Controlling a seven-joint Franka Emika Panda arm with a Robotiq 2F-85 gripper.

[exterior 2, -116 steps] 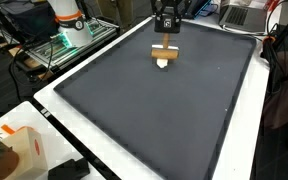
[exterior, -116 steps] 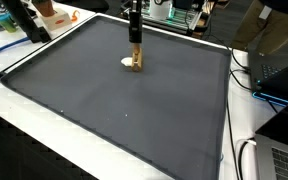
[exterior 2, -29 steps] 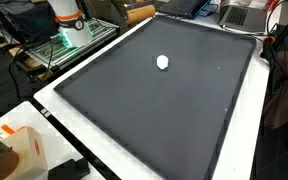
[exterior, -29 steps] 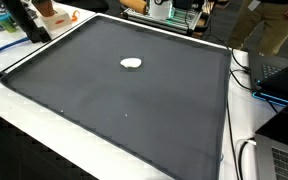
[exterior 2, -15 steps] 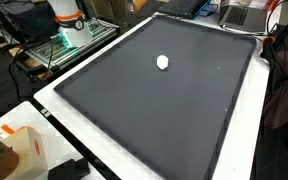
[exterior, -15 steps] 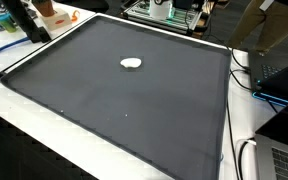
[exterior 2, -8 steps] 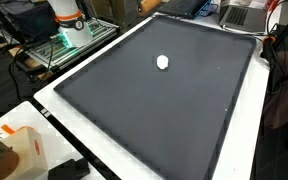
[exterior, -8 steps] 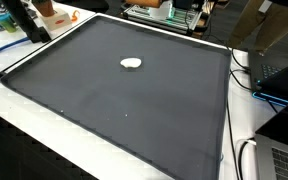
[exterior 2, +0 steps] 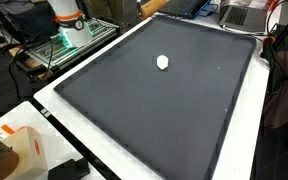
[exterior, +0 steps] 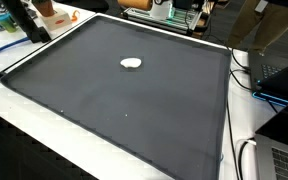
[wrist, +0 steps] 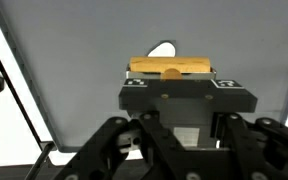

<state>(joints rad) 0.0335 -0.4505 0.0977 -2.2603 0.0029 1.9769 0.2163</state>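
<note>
Bench (exterior: 29, 112): white top, covered almost wholly by a dark grey mat (exterior: 134, 115). Clutter is confined to the margins: cables (exterior: 242, 70) along one side and an orange-and-white carton (exterior 2: 26, 150) at a near corner.

Item 1, white piece (exterior: 131, 63): small, pale and flattish. It is found lying alone on the far half of the mat in both exterior views, touched by nothing. In the wrist view it is partly seen just past the roller, on the mat below.

Item 2, roller (wrist: 171, 68): wooden and oblong, held crosswise and level. It is carried in the air, well apart from the mat and, as far as can be judged, over the mat's far half.

Item 3, tool (wrist: 171, 76): its fingers are clamped on the roller, and nothing else is touched. In the exterior views it is all but cut off at the upper edge, so the grip is read from the wrist view alone.

State of work, as judged: the roller is counted as grasped and raised, clear of the white piece. The white piece is left where it lies. The roller is not yet set down on anything, and its release is not yet made.
</note>
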